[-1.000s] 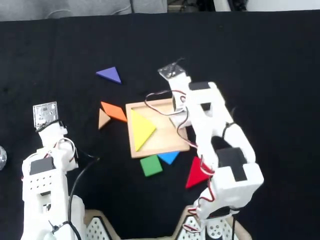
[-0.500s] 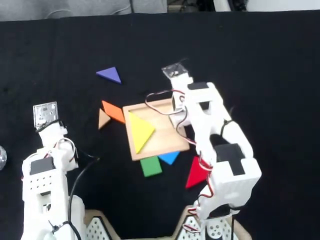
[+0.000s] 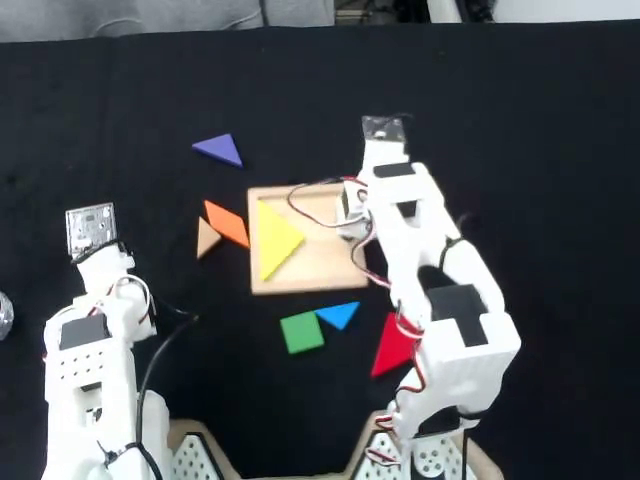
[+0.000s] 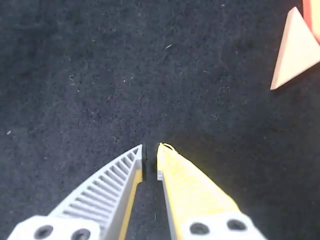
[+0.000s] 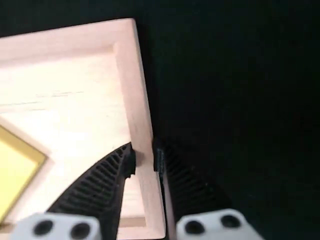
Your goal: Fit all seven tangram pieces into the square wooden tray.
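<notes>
The square wooden tray lies mid-table with the big yellow triangle in its left half. My right gripper is shut on the tray's right rim, one finger inside the wall and one outside; a yellow triangle corner shows beside it. Left of the tray lie the orange parallelogram and a tan triangle, with a purple triangle farther back. A green square, blue triangle and red triangle lie in front. My left gripper is slightly open and empty over bare cloth, near the tan triangle.
Black cloth covers the whole table. The right arm's white body and its cables hang over the tray's right side and part of the red triangle. The left arm stands at the front left.
The right gripper has turned the tray clockwise and pulled it toward the back, so it now sits square. A gap has opened to the green and blue pieces. The left arm kept still.
</notes>
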Robot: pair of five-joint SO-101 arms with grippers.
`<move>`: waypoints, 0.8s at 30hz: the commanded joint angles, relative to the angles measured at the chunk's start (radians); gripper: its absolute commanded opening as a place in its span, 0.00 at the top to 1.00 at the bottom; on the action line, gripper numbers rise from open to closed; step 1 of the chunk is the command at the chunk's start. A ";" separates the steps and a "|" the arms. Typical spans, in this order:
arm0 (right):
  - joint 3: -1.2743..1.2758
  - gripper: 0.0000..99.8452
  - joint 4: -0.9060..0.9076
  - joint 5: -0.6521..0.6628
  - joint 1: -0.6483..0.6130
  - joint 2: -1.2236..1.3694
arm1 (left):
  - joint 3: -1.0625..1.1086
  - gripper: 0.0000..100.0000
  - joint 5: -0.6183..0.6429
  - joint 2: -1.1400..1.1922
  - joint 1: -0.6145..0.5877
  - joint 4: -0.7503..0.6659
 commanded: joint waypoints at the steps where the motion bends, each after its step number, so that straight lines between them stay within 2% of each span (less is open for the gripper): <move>1: -0.027 0.99 -0.031 -0.046 0.038 -0.010 | -0.004 0.93 0.005 -0.014 -0.001 -0.023; 8: -0.027 0.99 -0.025 -0.035 0.020 -0.010 | -0.004 0.93 0.006 -0.014 -0.001 -0.025; 24: -0.031 0.99 0.046 0.262 -0.002 -0.010 | -0.004 0.93 0.005 -0.014 -0.001 -0.025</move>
